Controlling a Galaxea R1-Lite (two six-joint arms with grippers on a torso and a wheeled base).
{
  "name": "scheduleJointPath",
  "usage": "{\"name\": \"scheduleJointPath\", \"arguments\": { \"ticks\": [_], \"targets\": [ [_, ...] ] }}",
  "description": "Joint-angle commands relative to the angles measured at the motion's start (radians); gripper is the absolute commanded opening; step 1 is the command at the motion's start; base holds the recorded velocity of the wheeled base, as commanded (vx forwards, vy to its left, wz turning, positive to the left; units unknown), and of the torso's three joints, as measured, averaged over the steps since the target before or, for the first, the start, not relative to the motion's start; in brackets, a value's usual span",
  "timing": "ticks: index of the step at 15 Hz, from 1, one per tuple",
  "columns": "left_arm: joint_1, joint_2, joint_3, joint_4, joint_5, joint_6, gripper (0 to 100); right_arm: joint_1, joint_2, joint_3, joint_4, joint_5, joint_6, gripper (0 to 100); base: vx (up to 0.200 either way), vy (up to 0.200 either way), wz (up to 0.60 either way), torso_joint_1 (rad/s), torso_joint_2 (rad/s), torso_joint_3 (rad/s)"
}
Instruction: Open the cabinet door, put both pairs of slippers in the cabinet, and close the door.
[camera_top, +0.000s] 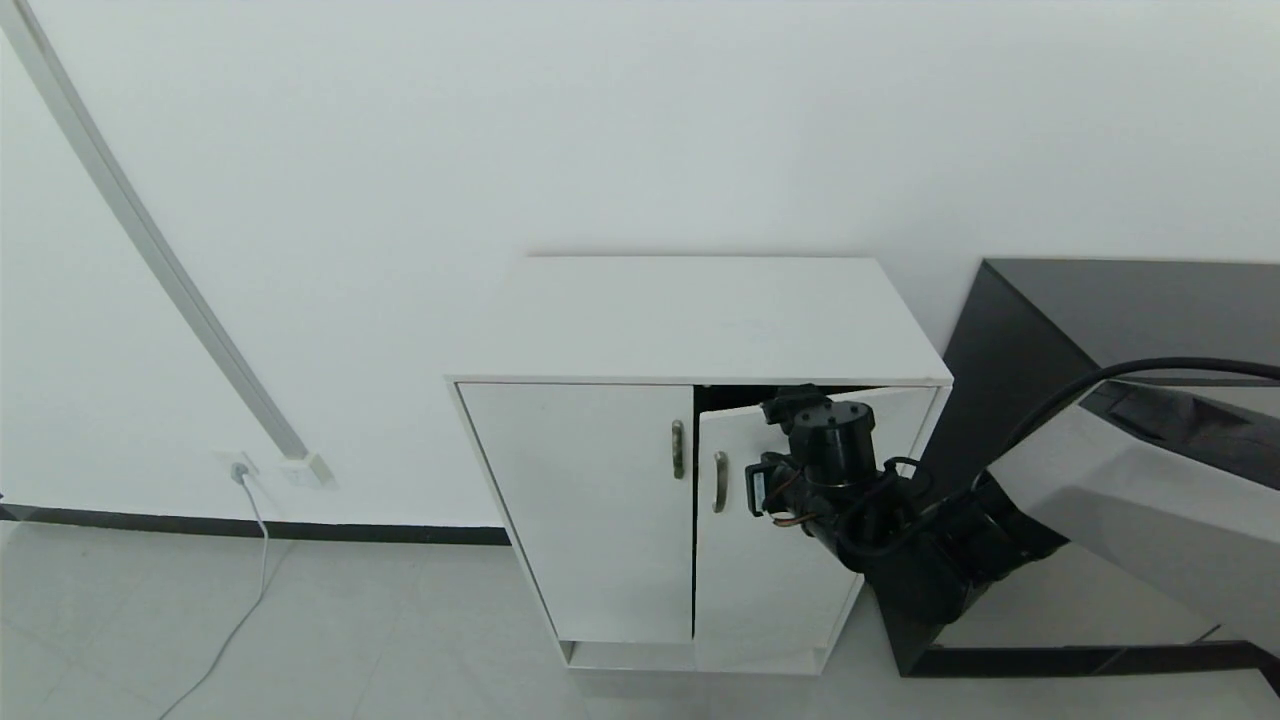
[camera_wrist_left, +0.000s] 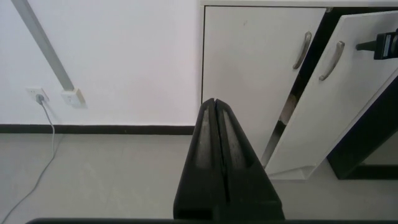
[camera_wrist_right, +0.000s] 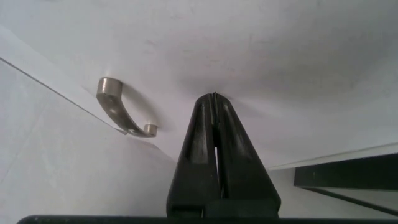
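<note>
White cabinet (camera_top: 700, 320) against a wall, its right door (camera_top: 770, 600) slightly ajar and its left door (camera_top: 590, 500) shut. My right gripper (camera_wrist_right: 214, 99) has its fingers pressed together, holding nothing. Its tip is at or very near the right door's smooth face, just beside the curved metal handle (camera_wrist_right: 121, 112). With nothing hooking it, I judge the tip could skid across the panel or knock the handle. My left gripper (camera_wrist_left: 214, 102), fingers together and empty, hangs well back, pointing toward the cabinet.
</note>
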Motion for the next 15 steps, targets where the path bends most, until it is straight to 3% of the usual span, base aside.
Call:
{"name": "scheduleJointPath", "arguments": {
  "ticks": [1,15],
  "targets": [
    [0.0,0.0,0.0,0.0,0.0,-0.001,0,-0.005,0.021,-0.026,0.017,0.0,0.0,0,0.0,0.0,0.0,0.0,0.0,0.0],
    [0.0,0.002,0.0,0.0,0.0,-0.001,0,-0.04,0.085,-0.123,0.025,0.0,-0.023,0,0.0,0.0,0.0,0.0,0.0,0.0]
  ]
}}
